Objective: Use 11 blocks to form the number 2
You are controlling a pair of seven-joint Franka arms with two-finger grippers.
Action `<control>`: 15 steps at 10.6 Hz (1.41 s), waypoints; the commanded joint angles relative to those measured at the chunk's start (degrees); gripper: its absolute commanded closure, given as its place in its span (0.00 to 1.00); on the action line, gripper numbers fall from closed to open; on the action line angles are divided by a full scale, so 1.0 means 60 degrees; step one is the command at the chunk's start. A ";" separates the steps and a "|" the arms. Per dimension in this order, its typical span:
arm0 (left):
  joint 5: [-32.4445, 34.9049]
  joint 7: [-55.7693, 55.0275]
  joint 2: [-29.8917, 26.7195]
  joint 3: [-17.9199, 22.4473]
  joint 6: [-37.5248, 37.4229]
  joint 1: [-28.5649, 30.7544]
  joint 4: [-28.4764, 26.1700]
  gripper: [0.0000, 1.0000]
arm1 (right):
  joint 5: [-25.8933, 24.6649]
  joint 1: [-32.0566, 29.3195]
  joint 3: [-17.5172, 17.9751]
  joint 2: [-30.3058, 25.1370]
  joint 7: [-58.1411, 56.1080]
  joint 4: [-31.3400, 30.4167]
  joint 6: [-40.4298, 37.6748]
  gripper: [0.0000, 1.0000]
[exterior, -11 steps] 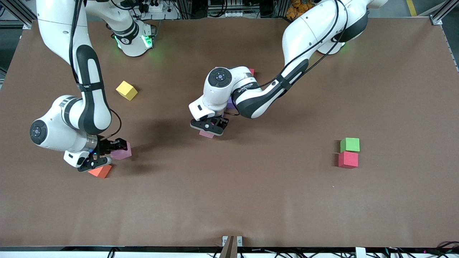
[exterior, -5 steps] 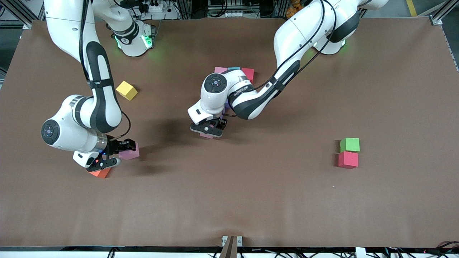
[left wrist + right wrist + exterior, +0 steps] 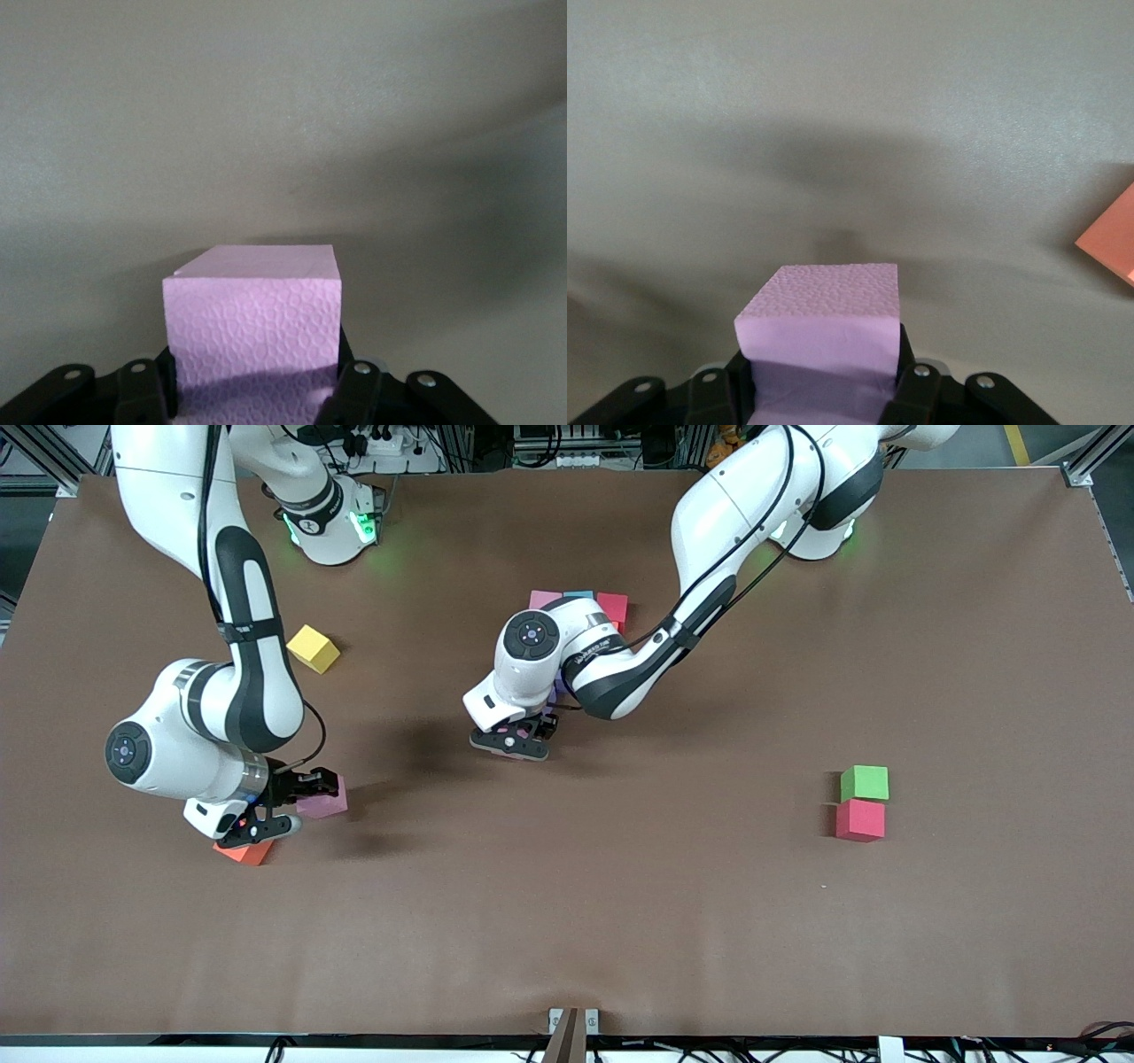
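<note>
My left gripper (image 3: pixel 511 741) is shut on a pink block (image 3: pixel 252 323) low over the middle of the table; in the front view the hand hides that block. My right gripper (image 3: pixel 288 808) is shut on another pink block (image 3: pixel 326 804) toward the right arm's end, just above an orange block (image 3: pixel 244 853), which also appears in the right wrist view as an orange block (image 3: pixel 1112 239). A row of pink (image 3: pixel 544 599), blue (image 3: pixel 578 593) and red (image 3: pixel 613 607) blocks lies near the bases. A yellow block (image 3: pixel 312 648) and a red block (image 3: pixel 860 820) lie apart.
A green cube (image 3: pixel 865 782) touches the lone red block toward the left arm's end. The left forearm (image 3: pixel 638 669) lies low over the area beside the row of blocks. The brown table (image 3: pixel 620 921) is bare near the front camera.
The right gripper has carried its pink block a little toward the table's middle. The left hand has shifted slightly and now covers its pink block in the front view.
</note>
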 commanded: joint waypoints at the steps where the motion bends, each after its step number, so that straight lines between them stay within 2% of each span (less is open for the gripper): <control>1: -0.0290 0.0195 0.0049 0.0184 -0.0413 -0.0128 0.0131 0.70 | -0.0159 0.0115 -0.0086 -0.0190 0.0261 -0.0044 -0.0135 0.91; 15: -0.0334 0.0048 0.0035 0.0257 -0.0780 -0.0040 -0.0396 0.64 | -0.0159 0.0130 -0.0071 -0.0220 0.0363 -0.0044 -0.0194 0.91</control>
